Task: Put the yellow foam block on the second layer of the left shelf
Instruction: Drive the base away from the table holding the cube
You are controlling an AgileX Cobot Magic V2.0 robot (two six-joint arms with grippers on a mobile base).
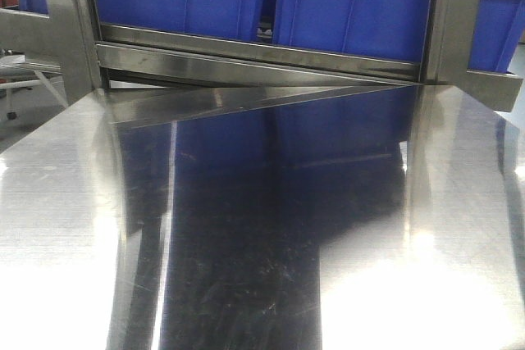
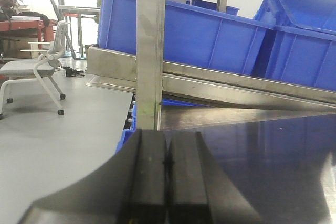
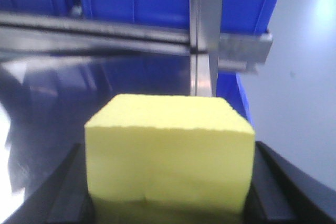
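Note:
The yellow foam block fills the lower middle of the right wrist view, held between the black fingers of my right gripper, which is shut on it above the steel table. In the left wrist view my left gripper has its two black pads pressed together with nothing between them. The steel shelf layer with blue bins runs across the back of the front view. Neither gripper nor the block shows in the front view.
Blue bins sit on the shelf rail. A steel upright post stands just ahead of the left gripper, another post ahead of the right. The reflective table spreads in front. An office chair stands on the floor at left.

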